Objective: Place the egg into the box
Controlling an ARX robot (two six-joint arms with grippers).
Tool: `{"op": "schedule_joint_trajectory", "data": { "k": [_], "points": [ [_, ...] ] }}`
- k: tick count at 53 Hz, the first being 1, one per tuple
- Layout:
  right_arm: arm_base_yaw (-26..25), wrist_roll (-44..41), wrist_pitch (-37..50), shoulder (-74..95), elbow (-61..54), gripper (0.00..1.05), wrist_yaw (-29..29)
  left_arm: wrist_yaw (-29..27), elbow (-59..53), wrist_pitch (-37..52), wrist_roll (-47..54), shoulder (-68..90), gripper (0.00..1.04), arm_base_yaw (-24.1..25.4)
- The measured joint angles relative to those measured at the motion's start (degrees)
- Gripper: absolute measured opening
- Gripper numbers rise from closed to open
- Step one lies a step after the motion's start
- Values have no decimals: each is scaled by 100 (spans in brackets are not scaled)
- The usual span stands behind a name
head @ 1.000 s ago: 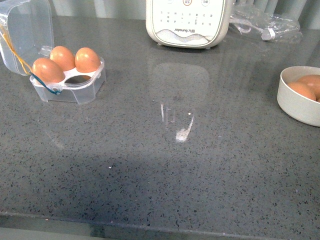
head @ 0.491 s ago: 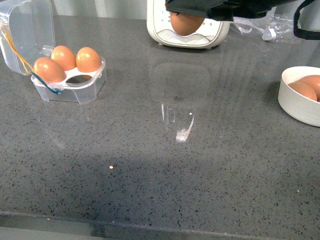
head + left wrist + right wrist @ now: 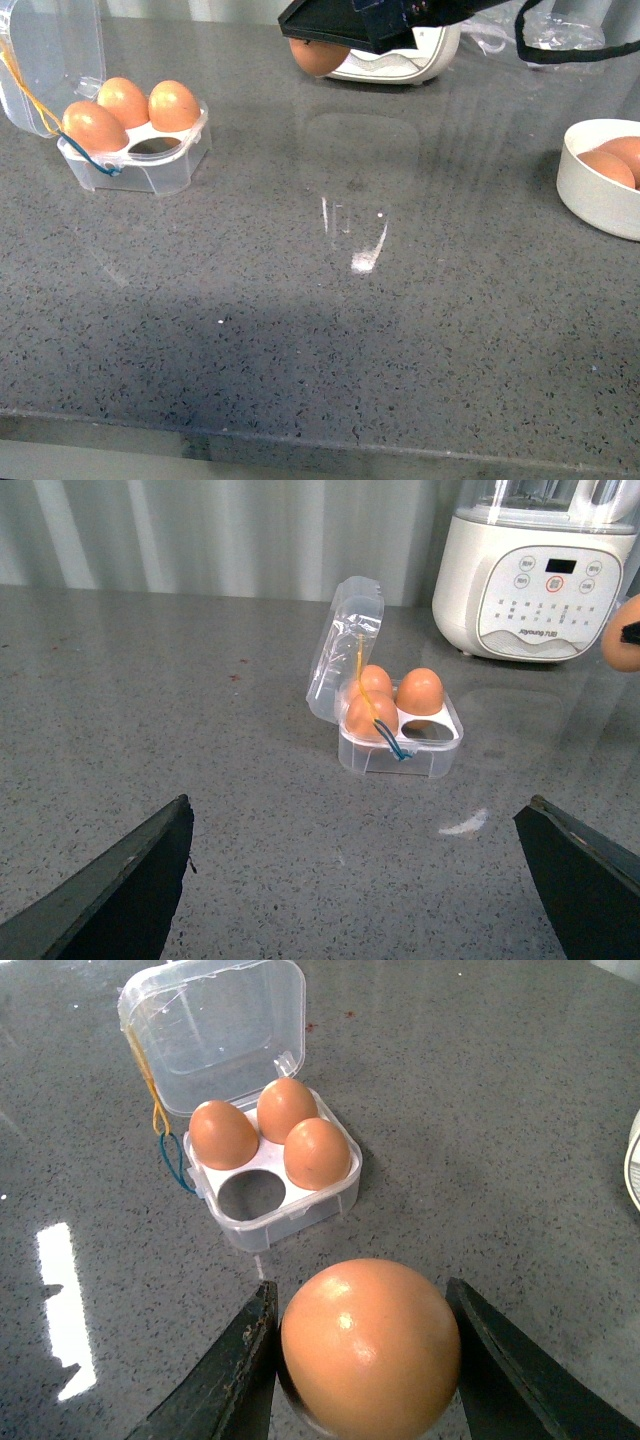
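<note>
egg point(image 3: 370, 1345) smooth, oval, clamped in right gripper point(image 3: 365, 1360) | box point(image 3: 300, 1210) clear plastic, squarish, open | left gripper point(image 3: 359, 802) spread

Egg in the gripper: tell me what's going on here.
The right gripper holds the egg above the counter, apart from the box. The box stands open with three eggs in it and one cell free. The left gripper is open and empty. More eggs lie in the white bowl.

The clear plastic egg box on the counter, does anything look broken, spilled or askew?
Nothing stands out: the clear plastic egg box sits level with its lid open, three brown eggs seated in cells and one cell empty.
</note>
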Motion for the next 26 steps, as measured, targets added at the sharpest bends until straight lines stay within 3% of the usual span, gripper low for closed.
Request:
{"op": "schedule_joint_trajectory", "data": {
  "k": [26],
  "points": [
    [675, 431, -44, 1504, 1821, 42, -24, 0, 0, 0, 0, 0, 98, 0]
  ]
}}
